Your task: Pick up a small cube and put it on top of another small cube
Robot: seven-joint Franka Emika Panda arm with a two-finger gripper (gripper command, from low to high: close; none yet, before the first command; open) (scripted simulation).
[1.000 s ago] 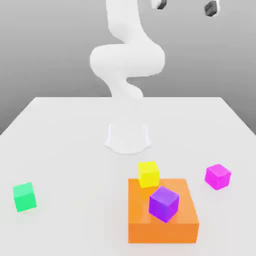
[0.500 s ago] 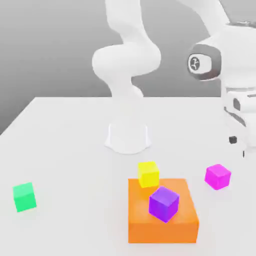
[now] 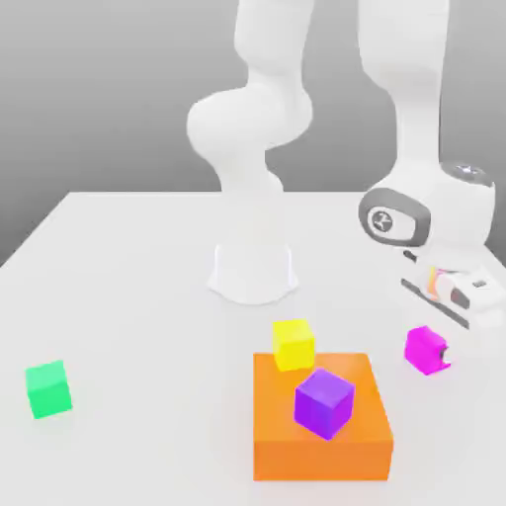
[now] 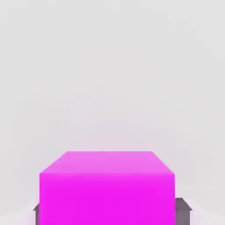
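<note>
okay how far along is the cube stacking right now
Done: the claw has come down onto the magenta cube and shut on it. In hand: that grip, with the cube seemingly not lifted off the white table. Left: lifting it and setting it on another small cube, such as the yellow cube or green cube.

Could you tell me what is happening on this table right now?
A white robot arm has brought its tool down to the magenta cube at the exterior view's right, and the tool is shut on that cube, which sits on the white table. A purple cube rests on a large orange block, a yellow cube sits at that block's far edge, and a green cube stands apart at the exterior view's left. The magenta cube is not stacked yet.
</note>
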